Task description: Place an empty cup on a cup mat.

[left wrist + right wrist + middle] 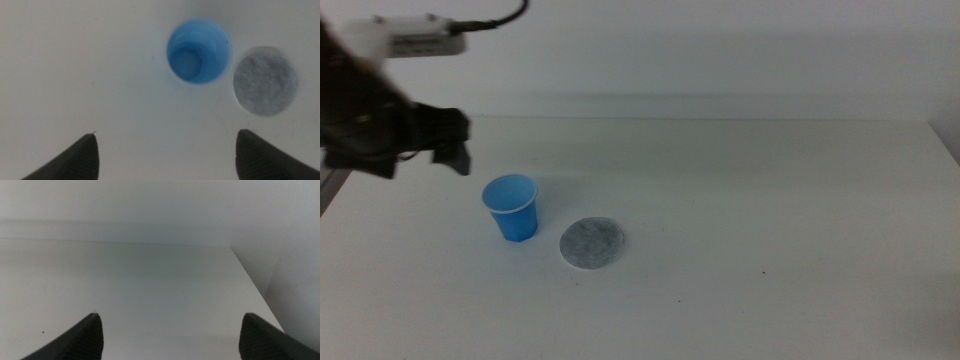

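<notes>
The blue cup (511,207) stands upright and empty on the white table, left of centre. The speckled grey cup mat (592,243) lies flat just right of it, a small gap between them. My left gripper (452,146) hangs above the table, up and to the left of the cup, jaws open and empty. In the left wrist view the cup (198,51) and the mat (265,81) lie side by side beyond my open left gripper (165,155). My right gripper (170,337) is open and empty and out of the middle view.
The white table (770,220) stretches to the right, with its far edge against a pale wall. The right wrist view shows bare table and the table's right edge (252,287).
</notes>
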